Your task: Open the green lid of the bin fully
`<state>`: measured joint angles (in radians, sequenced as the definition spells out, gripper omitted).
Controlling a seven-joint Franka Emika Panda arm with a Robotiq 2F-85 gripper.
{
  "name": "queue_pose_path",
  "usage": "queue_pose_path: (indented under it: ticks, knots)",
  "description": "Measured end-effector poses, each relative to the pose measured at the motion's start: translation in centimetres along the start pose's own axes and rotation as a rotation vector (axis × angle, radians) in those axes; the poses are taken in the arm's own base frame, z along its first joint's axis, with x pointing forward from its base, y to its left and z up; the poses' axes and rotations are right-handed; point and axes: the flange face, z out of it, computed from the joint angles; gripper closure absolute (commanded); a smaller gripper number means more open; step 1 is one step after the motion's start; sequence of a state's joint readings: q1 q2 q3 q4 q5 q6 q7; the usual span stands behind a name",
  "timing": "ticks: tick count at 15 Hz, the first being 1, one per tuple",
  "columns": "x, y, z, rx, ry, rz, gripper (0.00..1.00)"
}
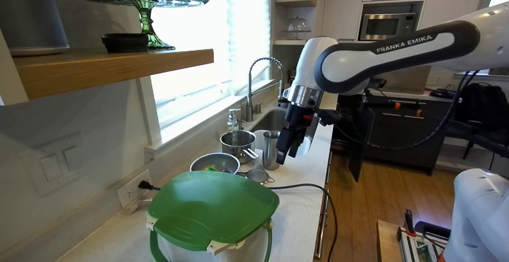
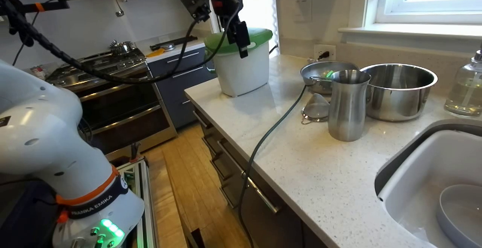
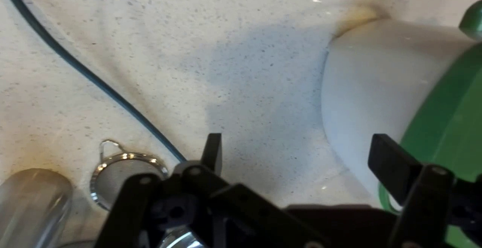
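The white bin (image 2: 244,75) stands on the counter with its green lid (image 1: 214,206) lying down over its top. The lid also shows in an exterior view (image 2: 260,35). A green handle (image 1: 154,250) hangs at the bin's side. In the wrist view the bin's white wall (image 3: 369,78) and the lid's edge (image 3: 455,127) are at the right. My gripper (image 3: 295,142) is open and empty, fingers wide apart, pointing down above the counter. It is on the sink side of the bin; in an exterior view its fingertips (image 1: 287,156) appear apart from the lid.
A steel cup (image 2: 348,107), a strainer (image 2: 316,108), a steel bowl (image 2: 320,75) and a pot (image 2: 399,93) stand beside the bin. A dark cable (image 2: 276,124) crosses the counter. A wooden shelf (image 1: 119,69) with a green glass stand (image 1: 146,23) juts from the wall.
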<state>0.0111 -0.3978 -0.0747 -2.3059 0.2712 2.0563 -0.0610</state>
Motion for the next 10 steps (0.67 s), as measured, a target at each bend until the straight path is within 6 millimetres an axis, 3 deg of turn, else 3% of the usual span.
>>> queue_pose_path:
  ticks: [4,10]
  knots:
    - [1.6,-1.3,1.9,0.204,-0.016,-0.002,0.0]
    - [3.1,-0.1,4.0,0.493,0.031,-0.08,0.0]
